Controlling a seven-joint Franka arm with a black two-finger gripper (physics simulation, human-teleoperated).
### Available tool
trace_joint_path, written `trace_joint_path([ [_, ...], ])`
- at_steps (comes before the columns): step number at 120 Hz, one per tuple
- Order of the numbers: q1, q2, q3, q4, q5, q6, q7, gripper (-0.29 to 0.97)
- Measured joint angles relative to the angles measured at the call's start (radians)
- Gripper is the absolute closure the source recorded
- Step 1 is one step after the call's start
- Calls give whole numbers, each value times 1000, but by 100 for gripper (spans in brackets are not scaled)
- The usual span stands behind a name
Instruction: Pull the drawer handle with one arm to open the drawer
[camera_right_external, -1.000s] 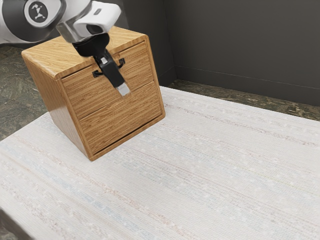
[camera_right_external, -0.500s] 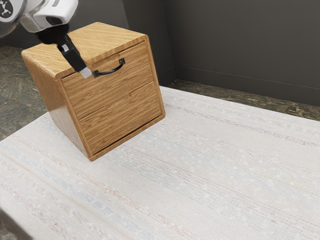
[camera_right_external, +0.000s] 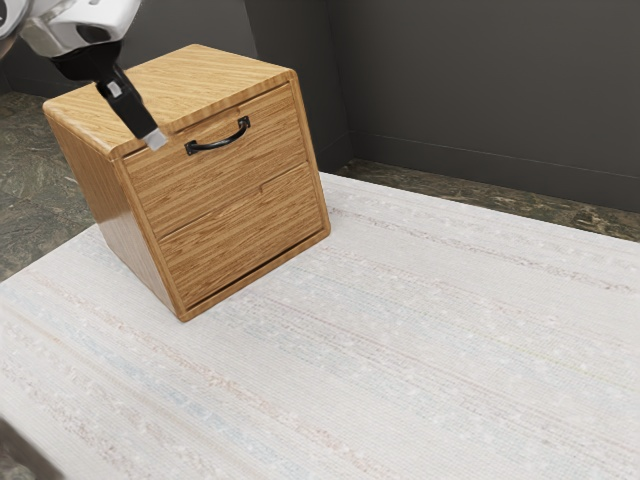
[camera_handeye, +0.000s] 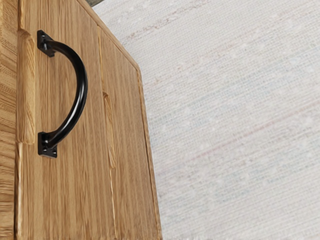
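Toward the exterior view's right of the end effector (camera_right_external: 155, 139), aperture unclear, sits the drawer handle (camera_right_external: 219, 141).

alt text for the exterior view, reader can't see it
A wooden cabinet stands on a pale woven table, its top drawer looking shut, black handle untouched. The robot's claw hangs at the cabinet's upper front edge, apart from the handle, toward the exterior view's left of it.

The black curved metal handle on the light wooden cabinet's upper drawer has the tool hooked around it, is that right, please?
No. The black curved metal handle is on the light wooden cabinet's upper drawer, but the tool is not around it: the exterior view shows it apart from the handle, toward that view's left, at the cabinet's top front edge.
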Motion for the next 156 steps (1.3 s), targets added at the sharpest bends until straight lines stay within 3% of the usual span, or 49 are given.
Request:
trace_joint_path([
  [106,9,12,42,-29,5,12,-56,0],
  [156,4,12,46,-109,-2,152,-73,0],
])
